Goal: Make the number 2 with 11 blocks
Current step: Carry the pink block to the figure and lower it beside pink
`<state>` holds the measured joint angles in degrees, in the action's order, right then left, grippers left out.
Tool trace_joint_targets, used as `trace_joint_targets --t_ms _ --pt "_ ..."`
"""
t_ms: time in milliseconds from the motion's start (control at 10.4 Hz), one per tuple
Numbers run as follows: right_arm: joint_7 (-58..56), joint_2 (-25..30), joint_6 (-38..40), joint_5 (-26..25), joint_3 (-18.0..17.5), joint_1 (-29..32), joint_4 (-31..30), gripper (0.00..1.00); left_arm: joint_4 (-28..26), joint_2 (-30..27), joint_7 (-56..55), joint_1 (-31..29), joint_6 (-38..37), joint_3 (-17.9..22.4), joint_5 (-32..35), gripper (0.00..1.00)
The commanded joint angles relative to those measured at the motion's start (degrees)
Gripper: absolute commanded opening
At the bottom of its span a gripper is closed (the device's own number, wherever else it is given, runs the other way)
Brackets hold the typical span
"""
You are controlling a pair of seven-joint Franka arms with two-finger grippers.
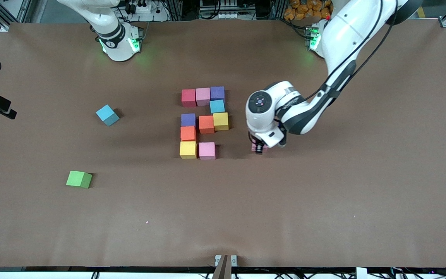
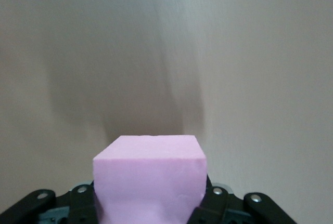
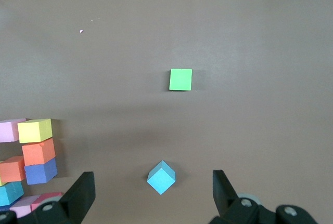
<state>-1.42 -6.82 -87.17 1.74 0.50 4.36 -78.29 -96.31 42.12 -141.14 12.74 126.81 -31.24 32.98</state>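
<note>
Several blocks [image 1: 206, 124] lie touching in a blocky figure at the table's middle: red [image 1: 188, 97], pink [image 1: 203, 96] and purple [image 1: 217, 93] in the row farthest from the front camera, a light blue one [image 1: 217, 106] under the purple, then purple, orange and yellow, an orange one, and yellow [image 1: 188, 149] and pink [image 1: 206, 150] nearest the camera. My left gripper [image 1: 259, 149] is shut on a pink block [image 2: 151, 180], low over the table beside that nearest row, toward the left arm's end. My right gripper [image 3: 152, 195] is open and empty, high over a loose blue cube.
A loose blue cube [image 1: 107, 115] lies toward the right arm's end, also in the right wrist view [image 3: 161, 178]. A green cube [image 1: 79, 179] lies nearer the front camera than it, also in the right wrist view [image 3: 180, 79]. The right arm waits.
</note>
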Motion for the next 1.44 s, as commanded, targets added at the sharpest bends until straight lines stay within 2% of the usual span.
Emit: trace_joint_targets --t_ms 0,672,960,1344 --pt "-0.25 0.40 -0.02 0.99 -0.41 0.83 -0.20 1.00 7.70 3.49 1.04 7.44 -2.53 5.37 -1.41 0.06" --pt "-0.25 0.40 -0.02 0.99 -0.32 0.92 -0.20 1.00 21.42 8.42 0.86 22.49 -5.08 17.42 -13.54 0.06" --pt "-0.25 0.31 -0.02 0.99 -0.32 0.92 -0.20 1.00 26.08 11.49 0.42 22.94 -4.82 17.70 -13.82 0.06" --pt "-0.25 0.31 -0.02 0.99 -0.32 1.27 -0.20 1.00 27.06 13.16 -1.42 23.82 -1.49 17.79 -13.82 0.07"
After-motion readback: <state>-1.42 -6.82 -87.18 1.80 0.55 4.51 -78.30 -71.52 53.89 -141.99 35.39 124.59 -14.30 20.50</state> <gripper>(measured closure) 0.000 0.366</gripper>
